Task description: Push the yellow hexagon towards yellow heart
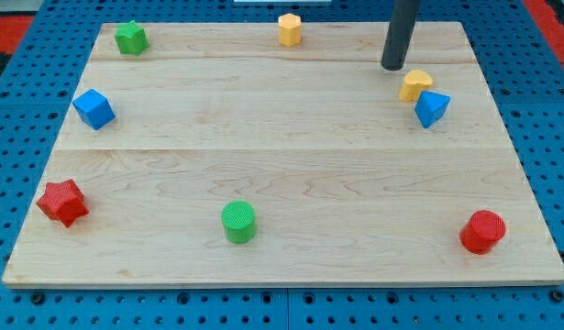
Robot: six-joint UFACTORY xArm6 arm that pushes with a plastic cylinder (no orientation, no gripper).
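The yellow hexagon [290, 29] stands near the top edge of the wooden board [282, 165], around the middle. The yellow heart [415, 84] lies at the upper right, touching a blue block [432, 108] just below and right of it. My tip [394, 66] is on the board just up and left of the yellow heart, close to it. The tip is well to the right of the yellow hexagon, with bare board between them.
A green star-like block [131, 38] is at the top left, a blue cube [94, 108] at the left, a red star-like block [62, 202] at the lower left, a green cylinder [238, 222] at the bottom centre, a red cylinder [483, 231] at the lower right.
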